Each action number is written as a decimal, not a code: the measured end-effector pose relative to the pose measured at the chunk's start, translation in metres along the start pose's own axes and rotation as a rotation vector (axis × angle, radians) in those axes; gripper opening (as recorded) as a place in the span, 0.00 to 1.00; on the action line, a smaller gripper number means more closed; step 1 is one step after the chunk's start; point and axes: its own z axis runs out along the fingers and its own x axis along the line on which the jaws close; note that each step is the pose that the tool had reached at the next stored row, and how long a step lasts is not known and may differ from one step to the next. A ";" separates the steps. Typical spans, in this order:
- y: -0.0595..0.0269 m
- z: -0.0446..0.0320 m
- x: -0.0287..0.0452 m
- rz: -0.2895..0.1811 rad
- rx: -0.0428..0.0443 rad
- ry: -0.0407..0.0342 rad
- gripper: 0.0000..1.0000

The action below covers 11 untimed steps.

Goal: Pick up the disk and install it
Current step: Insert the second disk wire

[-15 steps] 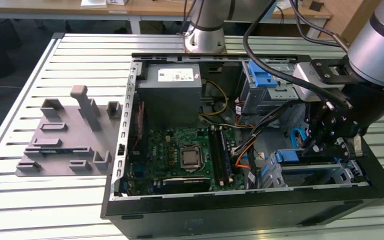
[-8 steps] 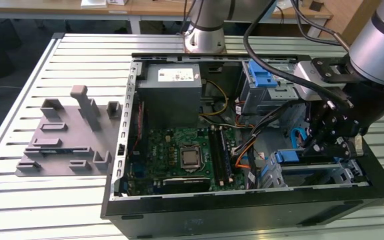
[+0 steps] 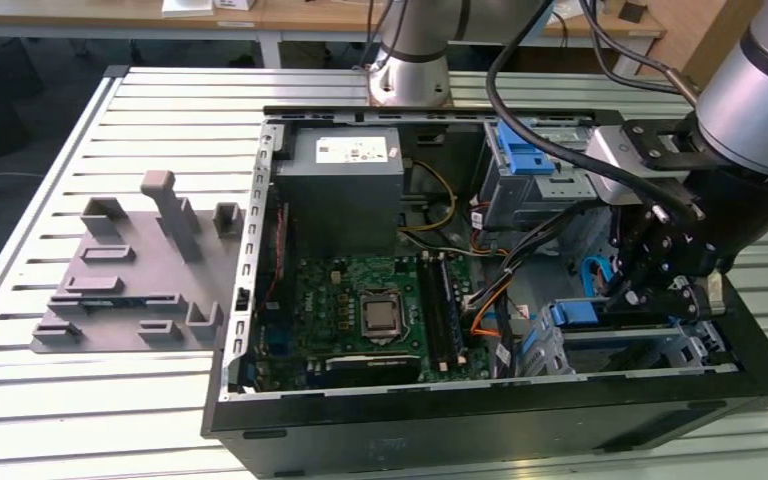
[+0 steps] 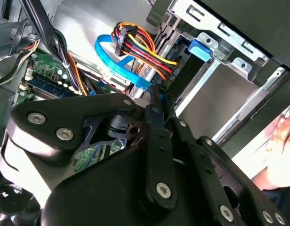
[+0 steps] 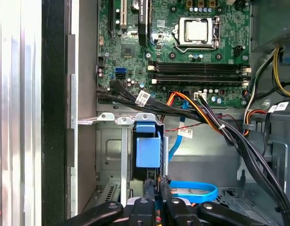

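Now, scene: a black metal computer tower case point(image 3: 491, 430) lies open on a slatted aluminium table point(image 3: 37, 400).
Arm: 1 silver and black arm reaches down into the corner of the case at the exterior view's right.
Gripper: the black gripper point(image 3: 631, 298) hangs over the silver sheet-metal drive bay point(image 5: 109, 155). In both wrist views its 2 fingers point(image 5: 149, 188) are drawn close together, and a sliver of blue plastic shows pinched between them point(image 4: 154, 101).
Disk: the disk point(image 5: 148, 150), a black hard drive in a blue plastic carrier bracket, stands on edge inside that bay. Its blue bracket faces up, and the finger tips touch its end. In the exterior view the blue bracket point(image 3: 582, 313) shows just beside the gripper.
Cable: a flat light-blue data cable point(image 5: 196, 190) loops just beside the fingers.
Board: the green motherboard point(image 3: 357, 300) lies in the middle of the case, beside the bay.
Box: a large grey metal box with a white sticker point(image 3: 344, 180) sits at the far end of the case.
Fixture: a grey moulded plate with upright pegs point(image 3: 131, 280) rests on the table, apart from the case.
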 end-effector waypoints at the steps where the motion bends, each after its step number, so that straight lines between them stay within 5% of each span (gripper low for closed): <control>1: 0.0000 0.0003 0.0001 0.000 0.0000 0.0000 0.16; 11: 0.0000 0.0017 0.0001 0.000 0.0000 -0.0004 0.16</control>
